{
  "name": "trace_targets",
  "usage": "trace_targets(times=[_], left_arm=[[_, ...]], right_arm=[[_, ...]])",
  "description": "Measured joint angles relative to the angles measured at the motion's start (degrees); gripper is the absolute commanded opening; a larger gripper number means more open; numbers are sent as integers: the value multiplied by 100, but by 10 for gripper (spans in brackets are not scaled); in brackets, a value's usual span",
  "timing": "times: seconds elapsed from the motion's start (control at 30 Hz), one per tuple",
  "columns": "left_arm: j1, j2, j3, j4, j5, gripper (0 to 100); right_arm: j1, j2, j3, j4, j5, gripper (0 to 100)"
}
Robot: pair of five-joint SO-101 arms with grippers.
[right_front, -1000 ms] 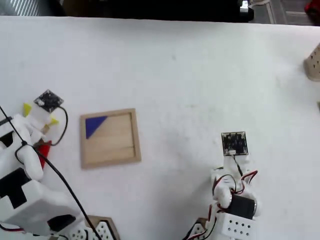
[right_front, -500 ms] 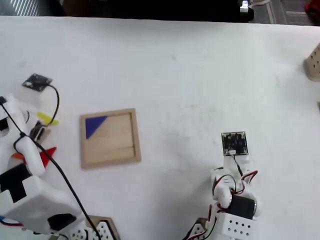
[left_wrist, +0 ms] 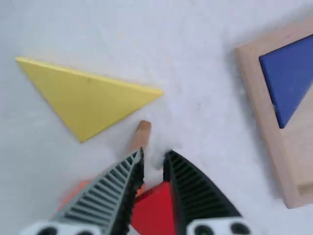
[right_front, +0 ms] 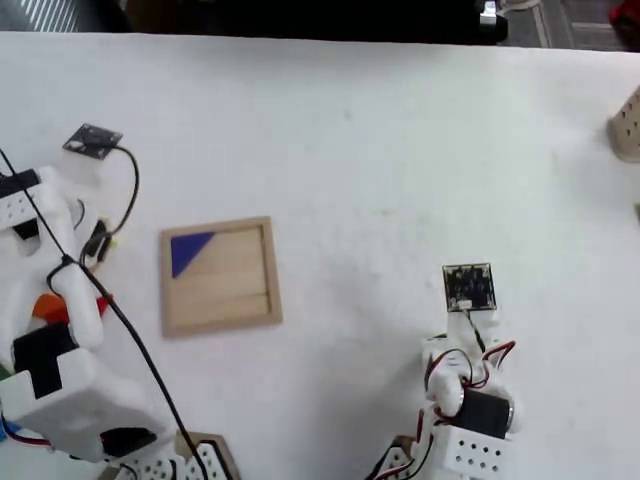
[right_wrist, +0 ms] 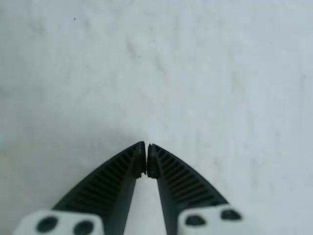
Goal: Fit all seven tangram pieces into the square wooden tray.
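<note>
The square wooden tray is lying on the white table, left of centre in the high view. A blue triangle is sitting in the tray's upper-left corner, and the rest of its floor is showing bare wood. The left arm is reaching up along the left edge of the high view, just beside the tray but not touching it. In the left wrist view, the left gripper is hovering over the table with its ribbed jaws parted by a narrow gap and nothing gripped between them. A yellow triangle is lying flat on the table just beyond the fingertips, apart from the tray. A small tan wooden piece is poking out between the yellow triangle and the fingertips, and its far end is nearly meeting the triangle's edge. A red piece is showing under the jaws, with an orange piece just beside it; both are partly hidden by the fingers. The right arm is sitting at the lower right of the high view, well apart from the tray. The right gripper is pointing at bare table with its jaws pressed together on nothing. A perforated wooden block is standing at the right edge of the high view.
</note>
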Motion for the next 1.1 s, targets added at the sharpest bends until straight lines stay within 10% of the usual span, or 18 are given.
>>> trace_targets(times=[0.43,1.1], left_arm=[[-431,62,-607,721,-888,192],[-607,62,703,-949,-1266,192]], right_arm=[[0,0,0,0,0,17],[0,0,0,0,0,17]])
